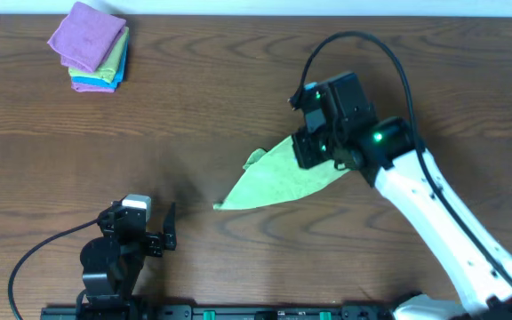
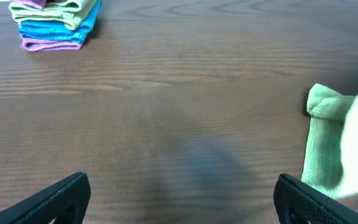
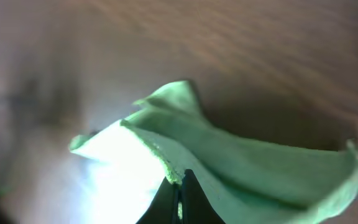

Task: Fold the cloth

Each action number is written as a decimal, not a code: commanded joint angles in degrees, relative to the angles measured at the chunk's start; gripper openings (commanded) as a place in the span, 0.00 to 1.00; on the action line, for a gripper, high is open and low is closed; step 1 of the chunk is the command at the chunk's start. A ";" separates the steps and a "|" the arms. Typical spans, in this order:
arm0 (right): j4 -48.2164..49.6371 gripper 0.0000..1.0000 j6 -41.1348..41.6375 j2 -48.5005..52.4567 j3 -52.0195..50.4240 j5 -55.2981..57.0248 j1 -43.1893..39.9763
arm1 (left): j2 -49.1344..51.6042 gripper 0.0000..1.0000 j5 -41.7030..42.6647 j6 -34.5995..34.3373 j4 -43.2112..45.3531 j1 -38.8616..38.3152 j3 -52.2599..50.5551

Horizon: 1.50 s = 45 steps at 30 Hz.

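The right gripper has its jaws pinched tight on an edge of the green cloth, which is creased and raised there; the rest of the cloth trails to a point towards the near left, lying right of the centre of the table; the left gripper stands wide open, holding nothing, by the near left edge; a stack of folded purple, green and blue cloths sits at the far left.

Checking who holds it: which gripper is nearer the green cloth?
Right. The right gripper pinches the green cloth; the left gripper sits open, apart, the cloth off to its right.
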 commanded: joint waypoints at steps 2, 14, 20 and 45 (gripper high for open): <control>-3.69 0.03 4.22 -1.49 0.20 -2.14 3.91 | -0.33 0.95 -0.57 -0.68 -0.35 -0.22 -1.11; -25.18 0.24 17.33 -1.25 0.07 1.09 8.70 | -0.33 0.95 -0.57 -0.68 -0.35 -0.22 -1.11; -28.06 0.82 18.91 -1.25 0.07 1.55 8.70 | -0.33 0.95 -0.57 -0.68 -0.35 -0.22 -1.11; 8.85 0.01 12.39 10.27 -13.75 9.70 8.66 | -0.33 0.95 -0.57 -0.68 -0.35 -0.22 -1.11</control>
